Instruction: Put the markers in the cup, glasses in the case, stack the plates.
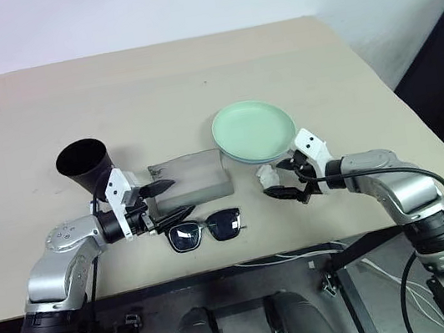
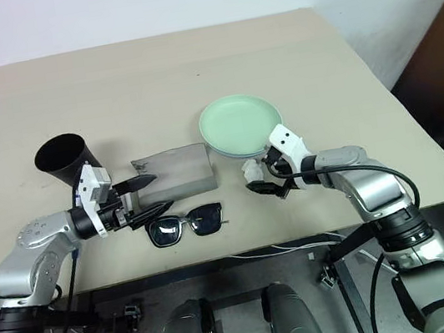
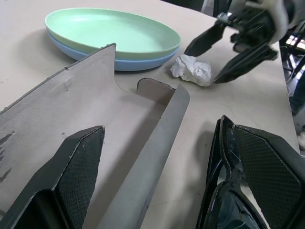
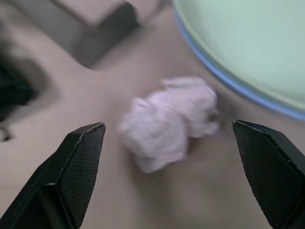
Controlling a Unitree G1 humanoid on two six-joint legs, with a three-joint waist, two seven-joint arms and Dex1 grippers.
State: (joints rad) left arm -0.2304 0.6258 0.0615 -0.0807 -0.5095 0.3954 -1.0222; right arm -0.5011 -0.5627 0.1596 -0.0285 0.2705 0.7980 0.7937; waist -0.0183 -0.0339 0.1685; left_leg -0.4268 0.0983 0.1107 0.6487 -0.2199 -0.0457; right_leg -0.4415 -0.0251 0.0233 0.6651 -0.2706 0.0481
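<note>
Plates (image 1: 253, 130) already stacked, mint green on light blue, on the counter (image 1: 190, 70); picking up the white wad apparently in hand; glasses (image 1: 205, 230) lying folded-open at the counter's near edge, just in front of the case (image 1: 193, 179), still outside it; cup (image 1: 85, 163) upright to the left of the case, markers not made out. Next move, by judgement: close the right gripper on the white wad. Left gripper (image 1: 160, 203) spread wide, empty, one finger over the case's near corner, the other by the glasses. Right gripper (image 1: 279, 181) likewise wide apart, holding nothing, poised around a crumpled white wad (image 4: 164, 121) just beside the plates.
</note>
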